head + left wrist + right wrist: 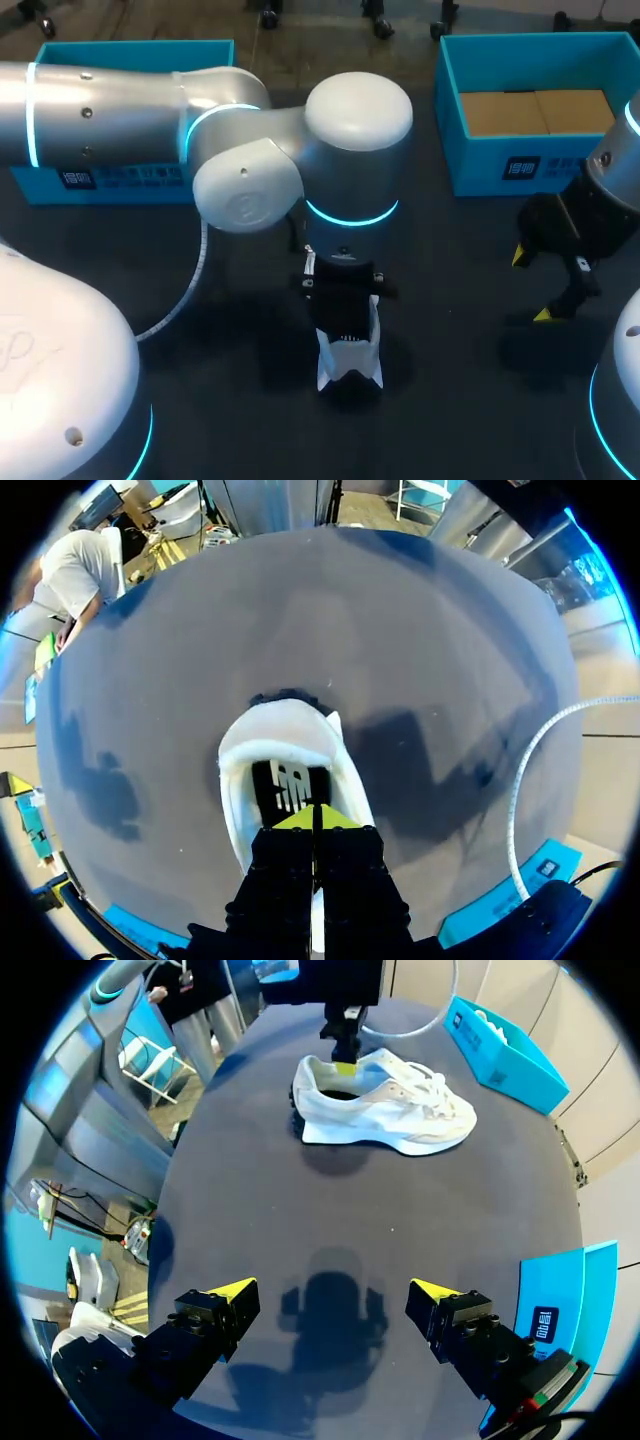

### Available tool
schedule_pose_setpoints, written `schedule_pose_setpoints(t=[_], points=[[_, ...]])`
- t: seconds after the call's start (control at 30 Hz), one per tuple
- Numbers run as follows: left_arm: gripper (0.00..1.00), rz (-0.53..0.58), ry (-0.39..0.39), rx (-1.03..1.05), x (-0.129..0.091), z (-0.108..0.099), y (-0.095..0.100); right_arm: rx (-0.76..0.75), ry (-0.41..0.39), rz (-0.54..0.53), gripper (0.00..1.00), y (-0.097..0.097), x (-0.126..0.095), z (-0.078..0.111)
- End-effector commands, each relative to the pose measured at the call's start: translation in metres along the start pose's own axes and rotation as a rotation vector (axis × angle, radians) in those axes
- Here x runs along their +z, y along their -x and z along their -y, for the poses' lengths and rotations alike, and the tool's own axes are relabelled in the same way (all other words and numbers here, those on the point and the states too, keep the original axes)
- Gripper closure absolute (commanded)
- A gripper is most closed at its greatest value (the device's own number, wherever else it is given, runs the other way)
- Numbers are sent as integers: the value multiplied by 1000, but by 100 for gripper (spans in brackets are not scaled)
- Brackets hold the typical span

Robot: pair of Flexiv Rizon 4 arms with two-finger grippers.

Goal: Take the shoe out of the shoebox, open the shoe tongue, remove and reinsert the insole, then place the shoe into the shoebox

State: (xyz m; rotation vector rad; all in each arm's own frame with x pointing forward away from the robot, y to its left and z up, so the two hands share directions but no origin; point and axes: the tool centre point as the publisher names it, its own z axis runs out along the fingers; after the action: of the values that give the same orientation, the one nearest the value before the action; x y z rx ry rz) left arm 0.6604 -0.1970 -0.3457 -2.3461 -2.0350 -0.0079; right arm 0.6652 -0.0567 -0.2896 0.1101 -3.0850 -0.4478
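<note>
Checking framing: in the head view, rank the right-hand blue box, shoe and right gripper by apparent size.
1. right-hand blue box.
2-3. right gripper and shoe look alike; shoe is partly hidden, so unranked.

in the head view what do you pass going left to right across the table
left blue box → shoe → right gripper. The right blue box spans the same stretch as that gripper, so it is left out of the order.
</note>
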Motion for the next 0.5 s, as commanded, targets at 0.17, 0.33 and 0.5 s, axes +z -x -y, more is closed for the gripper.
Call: schedule_pose_setpoints(t=[0.17,0.33,0.5], points=[[100,8,32,-5,-13,0,-9,0,-2,1,0,0,1,0],[82,21,28,-13,-14,-5,-8,0,-2,1,0,0,1,0],[42,15,23,-39,0,-10,0,0,-2,1,0,0,1,0]])
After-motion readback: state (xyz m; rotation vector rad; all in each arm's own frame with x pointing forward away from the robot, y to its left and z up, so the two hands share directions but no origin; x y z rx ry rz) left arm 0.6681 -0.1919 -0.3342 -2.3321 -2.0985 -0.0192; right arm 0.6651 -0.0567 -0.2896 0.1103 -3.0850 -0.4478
